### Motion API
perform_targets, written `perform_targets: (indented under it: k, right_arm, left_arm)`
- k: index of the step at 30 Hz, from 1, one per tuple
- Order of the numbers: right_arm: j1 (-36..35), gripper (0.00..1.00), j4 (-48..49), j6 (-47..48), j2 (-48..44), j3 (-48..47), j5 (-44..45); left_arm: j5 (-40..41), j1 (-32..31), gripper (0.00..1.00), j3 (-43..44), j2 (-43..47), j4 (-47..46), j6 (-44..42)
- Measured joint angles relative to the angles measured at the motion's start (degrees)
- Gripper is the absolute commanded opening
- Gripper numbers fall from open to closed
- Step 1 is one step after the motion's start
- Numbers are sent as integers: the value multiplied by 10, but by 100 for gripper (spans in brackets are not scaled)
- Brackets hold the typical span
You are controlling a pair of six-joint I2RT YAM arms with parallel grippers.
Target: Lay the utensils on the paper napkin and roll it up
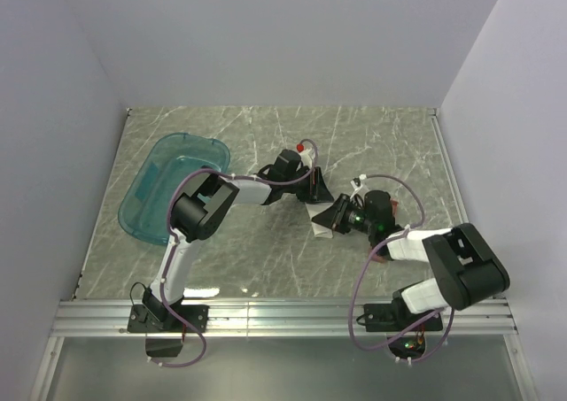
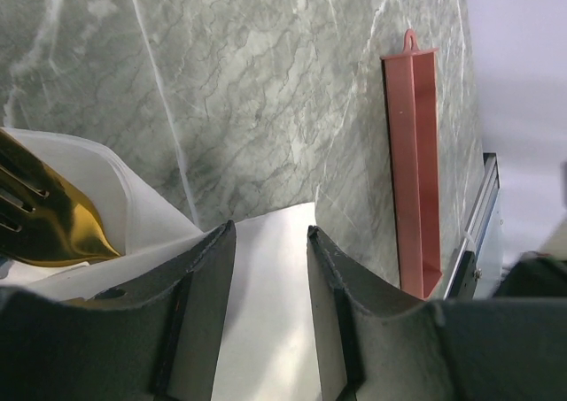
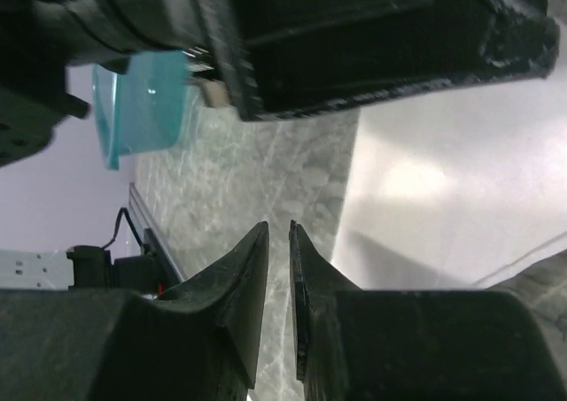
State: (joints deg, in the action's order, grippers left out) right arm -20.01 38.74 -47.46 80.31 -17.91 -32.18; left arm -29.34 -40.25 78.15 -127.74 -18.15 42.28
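The white paper napkin (image 2: 266,312) lies on the marble table under my left gripper (image 2: 270,230), whose jaws stand open astride it with nothing between them. A gold fork (image 2: 40,228) lies on the napkin's curled left part; other utensils are hidden. In the top view the left gripper (image 1: 312,188) and right gripper (image 1: 330,217) meet over the napkin (image 1: 314,219) at mid-table. In the right wrist view my right gripper (image 3: 278,227) is closed to a slit, empty, just left of the napkin's edge (image 3: 443,197).
A long reddish-brown tray (image 2: 415,171) lies to the right of the napkin, running toward the metal rail (image 2: 483,206). The teal tub (image 1: 155,197) stands at the left, also in the right wrist view (image 3: 142,100). White walls close in the table.
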Motion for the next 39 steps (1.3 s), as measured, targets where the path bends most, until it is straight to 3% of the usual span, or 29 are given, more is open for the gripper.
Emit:
perform_targets:
  k: [8, 18, 28, 33, 36, 39]
  right_arm:
    - [0, 23, 72, -18, 108, 26, -21]
    - [0, 24, 28, -9, 40, 18, -14]
    - [0, 24, 90, -26, 125, 26, -23]
    - [-1, 27, -38, -3, 22, 11, 15]
    - [-2, 28, -162, 33, -65, -38, 81]
    - [-2, 28, -242, 73, -94, -108, 140]
  left_arm:
    - [-6, 1, 45, 2, -3, -4, 0]
    - [-7, 1, 45, 3, -4, -4, -2]
    - [-8, 1, 45, 6, -5, 0, -3]
    - [-8, 1, 45, 8, -5, 3, -7]
    - [-8, 1, 45, 10, -6, 6, -9]
    - [-9, 1, 45, 15, -8, 10, -9]
